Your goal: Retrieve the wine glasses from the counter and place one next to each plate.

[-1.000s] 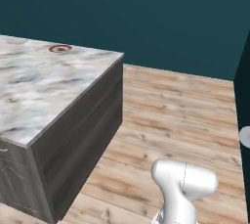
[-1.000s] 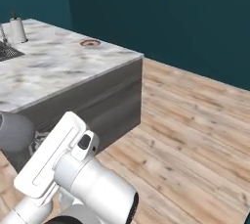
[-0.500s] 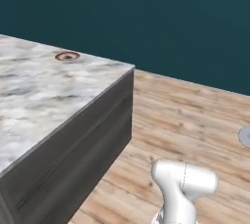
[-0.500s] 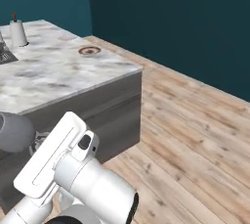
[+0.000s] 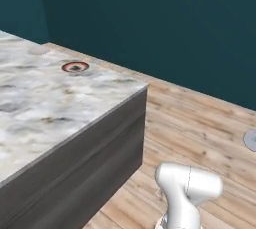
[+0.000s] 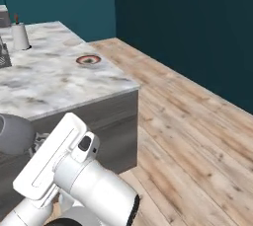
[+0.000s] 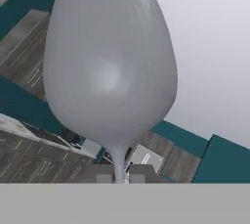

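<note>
In the hand view the tool point(image 7: 118, 175) is pressed together on the thin stem of a smoky grey stemmed wine glass point(image 7: 111, 56), whose rounded bowl rises straight up from the fingertips point(image 7: 97, 173) and looms over nearly everything behind it, so the glass is clearly carried, not standing on anything. Just past the white jointed robot arm point(image 5: 187, 195), the near corner of the white-grey marble counter with beige veins point(image 5: 45, 108) now sits closer and further round than it did a moment ago, and the whole picture has slid with it: that is the base driving and turning, not the counter or its load moving. On that marble, toward its far edge from the arm, lies the round plate with a red rim and dark centre point(image 5: 75, 66), also seen in the right base view point(image 6: 88, 60); it has grown larger and clearer over the last second. Further back along the same counter stands a white paper towel roll on a holder with a brown knob on top. Beyond the counter the light wooden plank floor point(image 6: 197, 136) runs to a dark teal wall point(image 5: 165, 23). Judging by this approach, one glass is on its way to the red-rimmed plate and still has to be set down beside it.
</note>
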